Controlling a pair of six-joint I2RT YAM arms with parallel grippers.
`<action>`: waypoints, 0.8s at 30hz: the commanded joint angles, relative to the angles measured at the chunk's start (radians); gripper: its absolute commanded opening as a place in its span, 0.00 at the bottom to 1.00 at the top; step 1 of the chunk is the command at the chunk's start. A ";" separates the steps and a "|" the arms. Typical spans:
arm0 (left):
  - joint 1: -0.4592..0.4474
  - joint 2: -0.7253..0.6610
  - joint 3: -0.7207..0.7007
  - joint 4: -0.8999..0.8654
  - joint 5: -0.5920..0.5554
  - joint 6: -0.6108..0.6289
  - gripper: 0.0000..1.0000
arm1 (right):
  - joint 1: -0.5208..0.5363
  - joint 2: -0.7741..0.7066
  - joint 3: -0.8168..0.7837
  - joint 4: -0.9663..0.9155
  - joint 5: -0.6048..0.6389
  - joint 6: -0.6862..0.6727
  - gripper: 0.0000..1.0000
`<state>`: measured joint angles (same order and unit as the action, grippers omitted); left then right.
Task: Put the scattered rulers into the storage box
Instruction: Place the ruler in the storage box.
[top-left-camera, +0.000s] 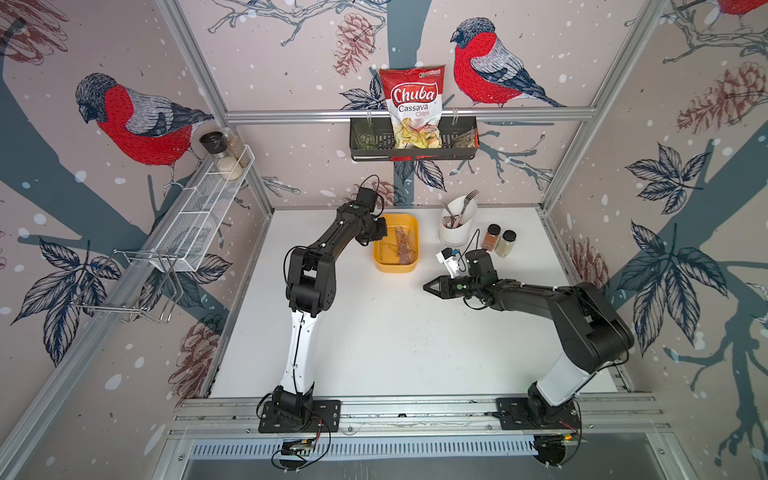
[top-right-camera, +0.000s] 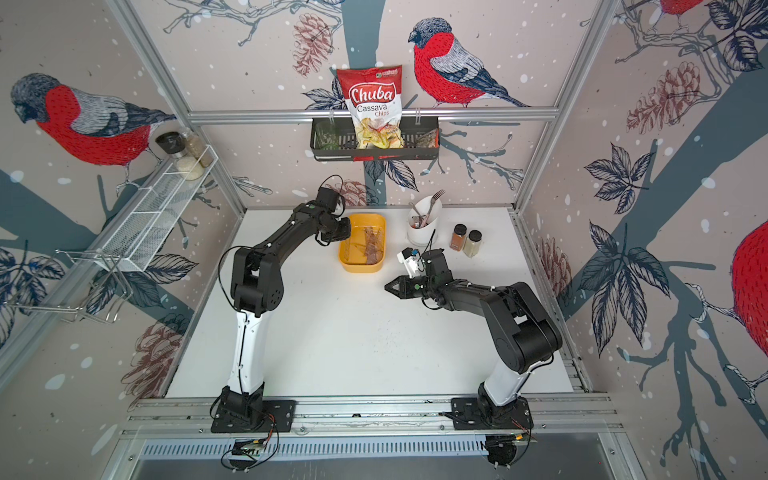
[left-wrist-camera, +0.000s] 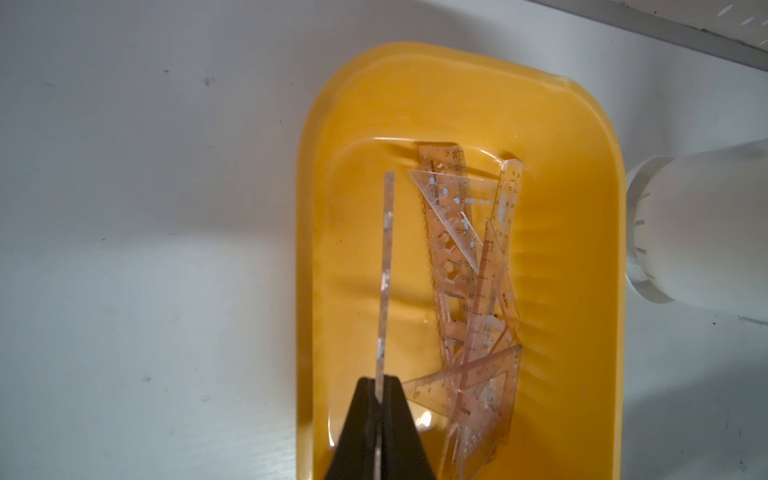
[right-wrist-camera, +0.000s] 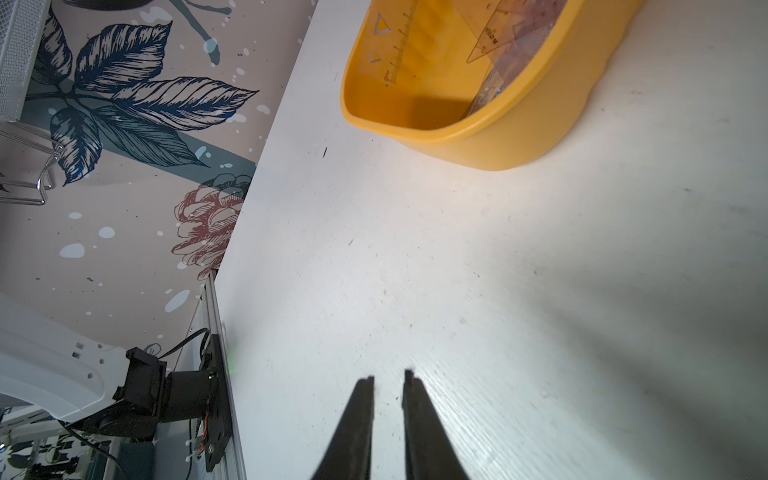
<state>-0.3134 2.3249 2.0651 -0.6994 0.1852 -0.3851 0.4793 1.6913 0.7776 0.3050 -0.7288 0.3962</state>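
Bird-and-pinecone wallpaper surrounds a white table (top-left-camera: 395, 340). Toward its back edge, about midway across, sits the yellow box (top-left-camera: 395, 268), seen in both top views (top-right-camera: 360, 268), with its long side running front to back.

The left gripper (left-wrist-camera: 380, 384) hangs over the box's left side, clamped tight on a clear ruler (left-wrist-camera: 385, 270). In the left wrist view the ruler shows edge-on, running from the fingertips along the inside of the box beside the left wall (left-wrist-camera: 307, 249). The right wrist view shows its flat face and scale marks (right-wrist-camera: 399, 50) inside the box. Whether its far end touches the box floor cannot be told.

A pile of pinkish rulers (left-wrist-camera: 469, 291) lies on the box floor toward the right side. It holds straight stencil rulers and set squares, overlapping and crossing one another. In a top view it shows as a dark patch (top-left-camera: 403, 245).

The right gripper (right-wrist-camera: 388, 378) hovers over bare table, in front of the box and to its right, close to its front right corner. Its jaws stand slightly apart with nothing between them. In a top view it points left (top-left-camera: 428, 286).

Right of the box stands a white cup (top-left-camera: 455, 226) with forks, and beyond it two jars (top-left-camera: 498, 241). A chips bag (top-left-camera: 411, 108) sits in a wall basket (top-left-camera: 365, 156).
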 joint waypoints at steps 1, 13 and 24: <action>0.003 0.016 0.011 -0.002 0.021 0.002 0.00 | 0.001 0.007 0.009 0.025 -0.016 0.012 0.20; 0.003 0.070 0.048 -0.002 0.069 -0.024 0.00 | 0.002 0.007 0.012 0.027 -0.020 0.018 0.20; 0.001 0.089 0.043 0.016 0.103 -0.050 0.00 | 0.001 0.004 0.010 0.030 -0.022 0.020 0.20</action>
<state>-0.3134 2.4081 2.1025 -0.6964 0.2649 -0.4221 0.4797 1.6970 0.7868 0.3050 -0.7357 0.4007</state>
